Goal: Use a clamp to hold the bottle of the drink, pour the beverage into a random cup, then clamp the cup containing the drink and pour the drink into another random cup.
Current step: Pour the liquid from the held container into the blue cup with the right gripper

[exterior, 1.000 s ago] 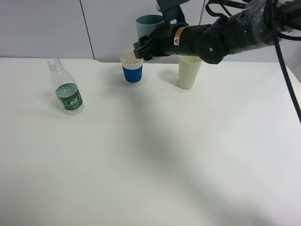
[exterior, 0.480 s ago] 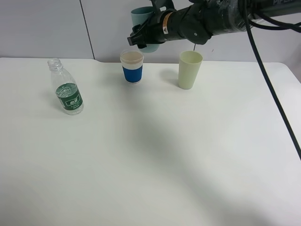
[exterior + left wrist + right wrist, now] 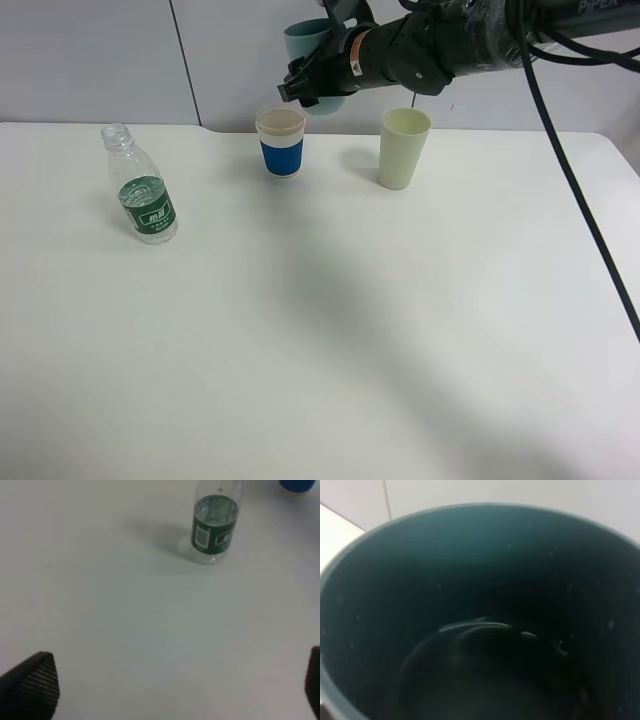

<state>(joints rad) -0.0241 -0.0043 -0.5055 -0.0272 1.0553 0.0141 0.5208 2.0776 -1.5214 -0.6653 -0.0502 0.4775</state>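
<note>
Holding the teal cup (image 3: pixel 303 36) in the air with its jaws closed on the cup wall, the right gripper (image 3: pixel 297 91) hangs just above the blue-sleeved cup (image 3: pixel 282 145). The bottle (image 3: pixel 145 190) stands upright on the table (image 3: pixel 320 330), far left. The left gripper (image 3: pixel 172 685) has wide, empty jaws.

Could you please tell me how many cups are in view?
3: a teal cup held aloft in the right claw; a blue-banded cup standing below it; a pale green cup beside that. None looks hidden.
</note>
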